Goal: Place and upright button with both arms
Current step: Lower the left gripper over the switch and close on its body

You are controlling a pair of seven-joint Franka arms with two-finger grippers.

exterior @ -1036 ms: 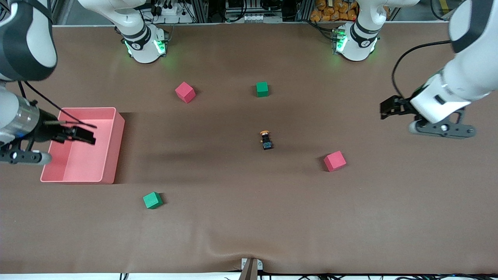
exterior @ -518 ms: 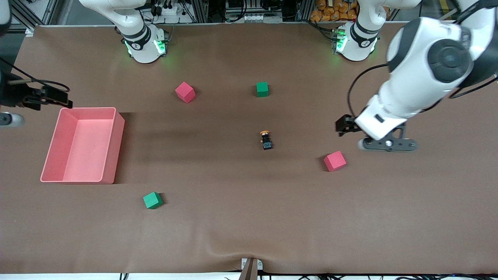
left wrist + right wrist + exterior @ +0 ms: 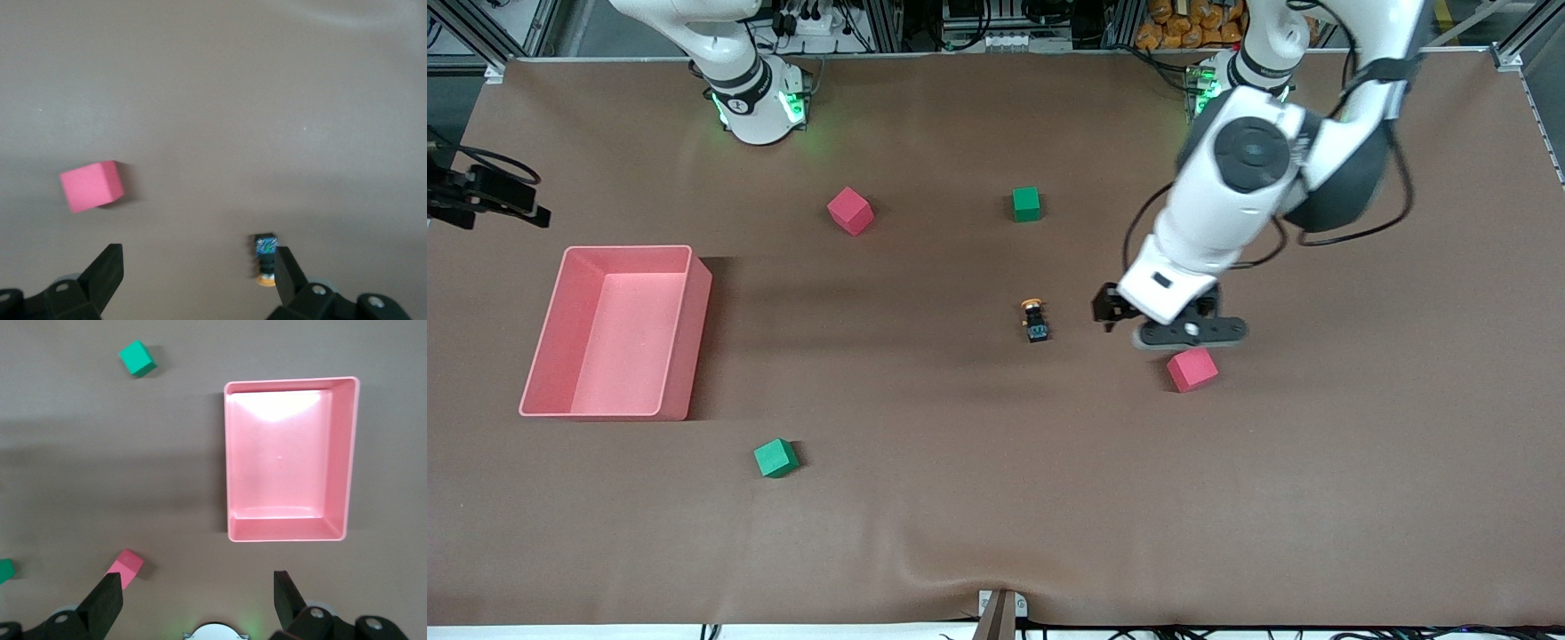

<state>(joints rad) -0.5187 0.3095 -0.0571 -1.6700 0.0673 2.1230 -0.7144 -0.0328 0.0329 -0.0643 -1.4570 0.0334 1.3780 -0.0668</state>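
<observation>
- Button (image 3: 1036,321): tiny, round orange cap, black blocky body with blue marks.
- Pose: on its side, cap toward the robots' bases.
- Location: mid-table, well clear of every edge.

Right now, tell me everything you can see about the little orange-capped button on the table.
The button is a tiny switch with a round orange cap and a black blocky body bearing blue marks, plastic by its look. It lies on its side on the brown table, cap end pointing toward the robots' bases, near the middle. Nothing touches it. The pink cube sits apart from it, toward the left arm's end. The open left gripper hangs over the table close beside it.
</observation>
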